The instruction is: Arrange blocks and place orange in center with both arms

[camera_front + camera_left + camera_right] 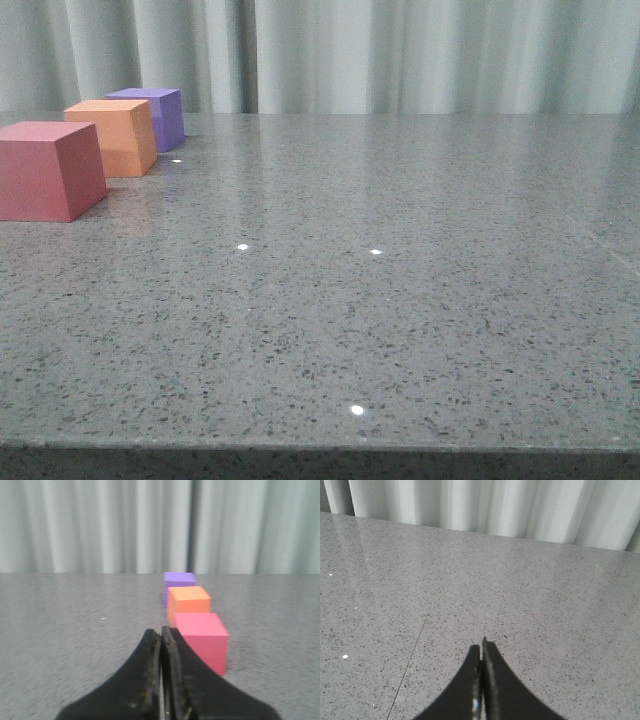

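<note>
Three cubes stand in a row at the far left of the table in the front view: a red-pink cube [48, 168] nearest, the orange cube [114, 136] in the middle, a purple cube [153, 116] farthest. The left wrist view shows the same row, red-pink cube [202, 640], orange cube [188, 604], purple cube [179, 582]. My left gripper [160, 631] is shut and empty, just short of the red-pink cube and to its side. My right gripper [481, 647] is shut and empty above bare tabletop. Neither arm appears in the front view.
The grey speckled stone table [380, 300] reaches back to a pale pleated curtain [420, 55]. Its front edge [320, 445] runs along the bottom of the front view. A thin seam [410, 665] crosses the tabletop beside my right gripper.
</note>
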